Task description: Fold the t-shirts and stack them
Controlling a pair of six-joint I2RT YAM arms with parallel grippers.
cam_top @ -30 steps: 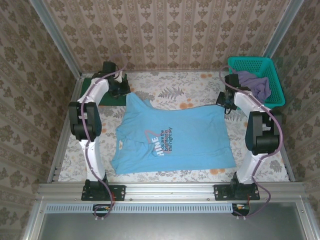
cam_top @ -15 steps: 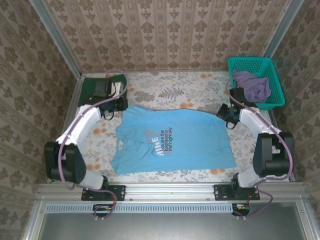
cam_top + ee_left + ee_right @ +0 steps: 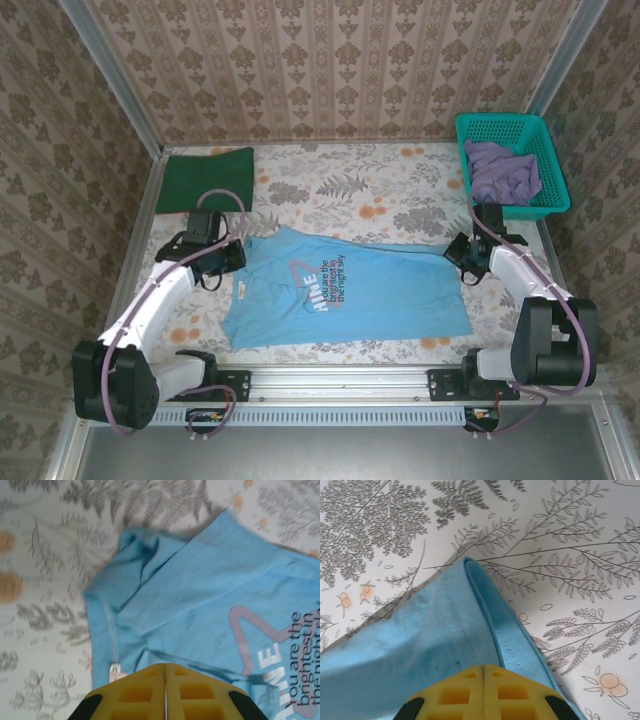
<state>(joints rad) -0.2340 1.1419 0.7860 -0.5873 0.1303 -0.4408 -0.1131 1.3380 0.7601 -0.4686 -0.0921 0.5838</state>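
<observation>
Light blue soft t-shirt with dark chest lettering (image 3: 345,290) lies spread near the floral-covered table's (image 3: 330,185) front edge. The left gripper's (image 3: 165,672) pads meet over its collar end; no cloth is pinched. The right gripper (image 3: 483,672) clamps the doubled hem corner. Collar points left, hem right, the long axis following the front edge.

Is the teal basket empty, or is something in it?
Not empty: a crumpled purple t-shirt lies inside the basket, toward its left side.
</observation>
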